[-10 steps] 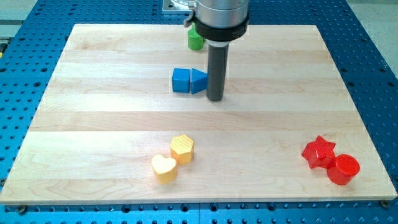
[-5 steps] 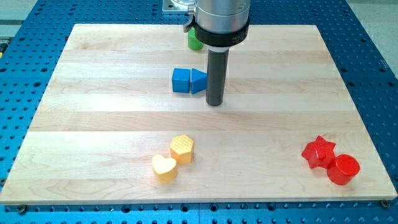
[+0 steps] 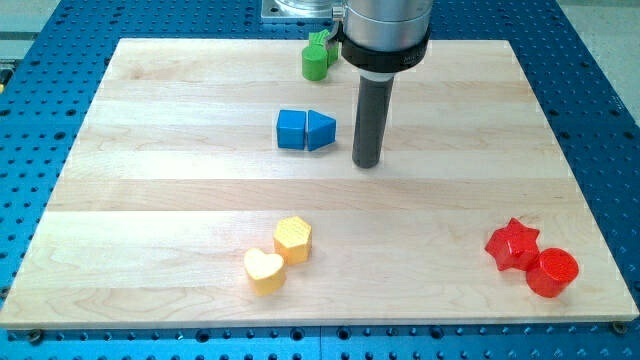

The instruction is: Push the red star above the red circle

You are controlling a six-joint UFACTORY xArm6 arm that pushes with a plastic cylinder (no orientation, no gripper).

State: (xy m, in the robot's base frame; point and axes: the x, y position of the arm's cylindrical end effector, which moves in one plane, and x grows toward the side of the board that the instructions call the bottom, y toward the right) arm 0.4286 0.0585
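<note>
The red star (image 3: 513, 244) lies near the board's lower right corner. The red circle (image 3: 552, 271) touches it on its lower right side. My tip (image 3: 367, 164) stands on the board in the upper middle, just right of the blue blocks and far up and left of the red star. It touches no block.
A blue cube (image 3: 291, 129) and a blue triangle (image 3: 320, 130) sit side by side left of my tip. A green block (image 3: 316, 60) stands at the top edge. A yellow hexagon (image 3: 293, 239) and a yellow heart (image 3: 264, 270) lie at the lower middle. The wooden board (image 3: 150, 200) rests on a blue perforated table.
My tip has moved to the view's right, away from the blue triangle. The green block shows more now. No block has moved.
</note>
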